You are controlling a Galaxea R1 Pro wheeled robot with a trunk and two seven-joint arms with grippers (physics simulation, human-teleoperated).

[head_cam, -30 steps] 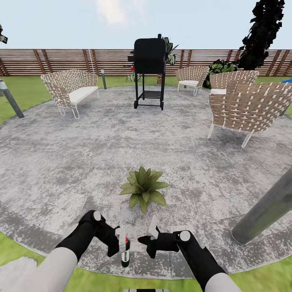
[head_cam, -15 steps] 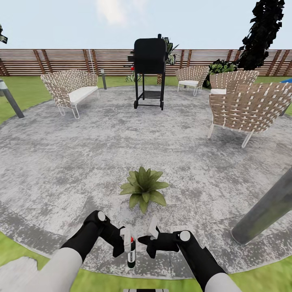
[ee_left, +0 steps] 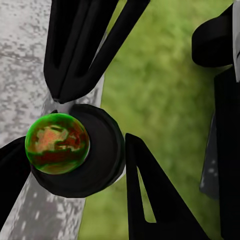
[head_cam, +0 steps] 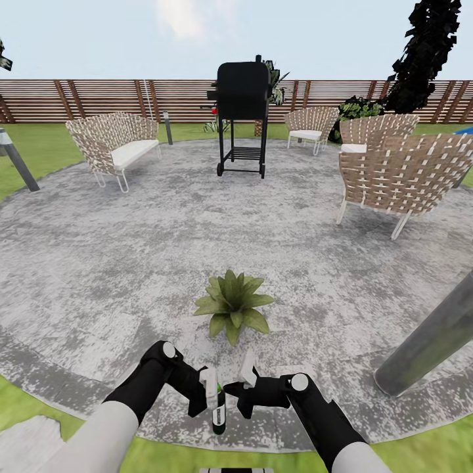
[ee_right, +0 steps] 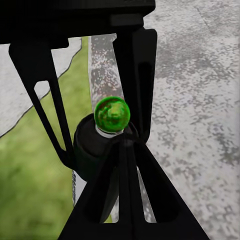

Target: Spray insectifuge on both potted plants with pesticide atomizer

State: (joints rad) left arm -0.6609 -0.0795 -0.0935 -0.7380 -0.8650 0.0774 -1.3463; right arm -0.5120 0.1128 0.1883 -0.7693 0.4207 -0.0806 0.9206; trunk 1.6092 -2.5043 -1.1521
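Left gripper [head_cam: 211, 393] clamped on the pesticide atomizer [head_cam: 217, 412], bottle hanging upright just above the near rim of the gravel patio [head_cam: 98, 263], cap up and body down. In the left wrist view, atomizer [ee_left: 72, 147] seen from the top as a dark round body with a glossy green-red tip, black fingers [ee_left: 80, 45] closing in on it from both sides; held like this probably to keep the nozzle level and ready to point forward.

Right gripper [head_cam: 244, 389] just beside the bottle, white finger raised and turned toward it. In the right wrist view, right gripper [ee_right: 107, 145] with the bottle top [ee_right: 111, 116] standing between its dark prongs; gap on each side, so jaws standing apart rather than pinching, though contact at the near prong cannot be ruled out. Likely brought in to steady the bottle or to reach the trigger.

One potted plant [head_cam: 232, 304] straight ahead on the gravel, near but apart from both grippers, a low green rosette. Placement suits a forward spray over the leaves. Second plant not made out with certainty.

Farther back: black grill [head_cam: 243, 112], woven chairs [head_cam: 401, 177] and the slatted fence [head_cam: 98, 98]. Judged stage: bottle secured, spraying not yet begun
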